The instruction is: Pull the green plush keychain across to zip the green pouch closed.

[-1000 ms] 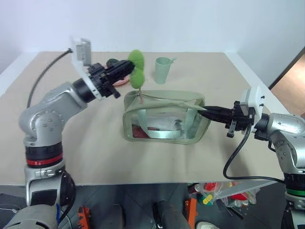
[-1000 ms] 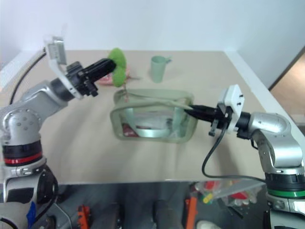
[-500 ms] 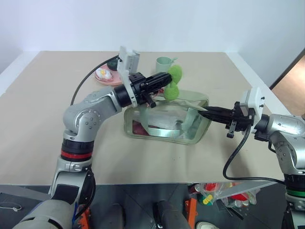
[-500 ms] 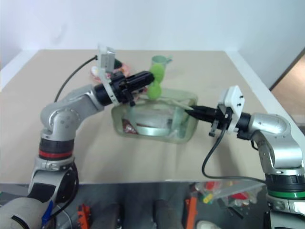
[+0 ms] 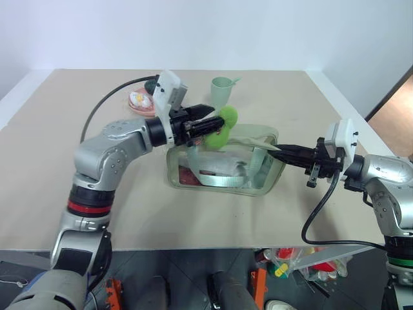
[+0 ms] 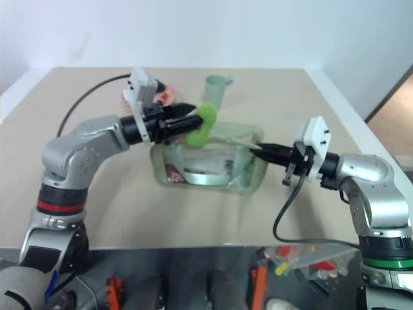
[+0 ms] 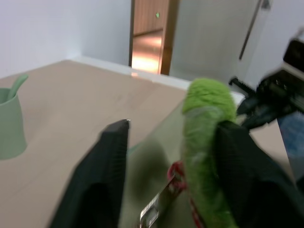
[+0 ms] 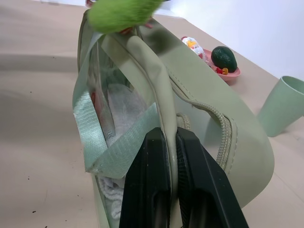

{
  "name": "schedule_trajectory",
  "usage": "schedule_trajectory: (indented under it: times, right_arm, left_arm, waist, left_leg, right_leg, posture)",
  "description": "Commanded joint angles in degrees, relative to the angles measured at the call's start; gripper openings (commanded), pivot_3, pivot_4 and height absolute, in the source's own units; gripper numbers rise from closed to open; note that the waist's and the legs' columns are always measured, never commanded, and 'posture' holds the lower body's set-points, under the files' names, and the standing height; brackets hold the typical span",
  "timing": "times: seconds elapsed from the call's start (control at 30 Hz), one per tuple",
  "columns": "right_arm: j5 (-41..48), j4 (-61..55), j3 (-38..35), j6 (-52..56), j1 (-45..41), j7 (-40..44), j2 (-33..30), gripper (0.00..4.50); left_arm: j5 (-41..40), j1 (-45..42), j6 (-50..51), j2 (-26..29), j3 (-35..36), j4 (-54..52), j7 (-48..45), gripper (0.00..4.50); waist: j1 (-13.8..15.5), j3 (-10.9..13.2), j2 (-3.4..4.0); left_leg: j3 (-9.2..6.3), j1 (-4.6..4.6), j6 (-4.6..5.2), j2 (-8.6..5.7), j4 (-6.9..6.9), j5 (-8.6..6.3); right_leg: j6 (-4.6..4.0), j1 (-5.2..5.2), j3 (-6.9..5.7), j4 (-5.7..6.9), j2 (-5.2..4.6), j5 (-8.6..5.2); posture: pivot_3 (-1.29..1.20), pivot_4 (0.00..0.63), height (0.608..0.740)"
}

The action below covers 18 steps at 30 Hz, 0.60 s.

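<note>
We counted one boxy fabric green pouch [image 5: 222, 161], pinched by the right hand [image 5: 276, 152], and one fuzzy green plush keychain [image 5: 218, 128] between the left hand's [image 7: 171, 137] wide fingers.

The green pouch [image 5: 222, 161] is sitting mid-table [image 5: 193, 219]; the green plush keychain [image 5: 218, 127] is held just above its far edge by the left hand; a cup [image 5: 221, 90] is standing behind at 12; a plate [image 5: 141, 101] is resting toward 10 o'clock.

You see green plush keychain [image 5: 219, 126] raised over green pouch [image 5: 222, 163], boxy, clear-sided, upright on the table.
</note>
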Motion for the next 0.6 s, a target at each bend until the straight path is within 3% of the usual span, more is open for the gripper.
schedule_trajectory:
  times: [0.03,0.07,0.1,0.6]
  right_arm:
    - [-0.26,-0.6,-0.04,-0.97,-1.26,0.14,-0.06,0.0]
    - [-0.36,-0.38,0.08,-1.09,-1.43,0.23,0.02,0.0]
    - [-0.48,-0.12,0.26,-1.18,-1.7,0.3,0.12,0.0]
    - [-1.23,1.61,0.86,-2.5,-2.84,1.39,1.08,0.0]
  left_arm:
    - [-0.77,-0.55,0.93,2.17,1.78,-2.35,-1.46,4.0]
    - [-1.05,-0.82,1.27,2.51,2.49,-1.86,-1.43,4.39]
    - [-0.94,-1.07,1.45,2.99,2.8,-1.26,-1.68,4.49]
    - [-0.95,2.21,2.26,10.7,-1.9,-8.19,-14.37,4.49]
  waist:
    - [0.04,0.0,0.0]
    - [0.04,0.0,0.0]
    - [0.03,0.0,0.0]
    - [-0.07,0.01,0.02]
  left_leg:
    - [0.0,0.0,0.0,0.0,0.0,0.0]
    - [-0.01,-0.01,0.0,0.0,0.0,0.0]
    - [-0.01,-0.01,0.0,0.0,0.01,0.0]
    - [-0.03,0.02,0.01,0.07,-0.07,-0.01]
  right_leg:
    - [0.0,0.0,0.0,0.0,0.0,0.0]
    - [0.0,0.0,-0.01,0.0,0.0,0.0]
    - [0.0,0.0,-0.01,0.0,0.0,0.0]
    - [-0.06,-0.04,-0.06,0.01,0.04,-0.05]
  posture:
    - [0.0,0.15,0.74]
    - [0.0,0.15,0.74]
    - [0.0,0.15,0.74]
    - [0.0,0.15,0.74]
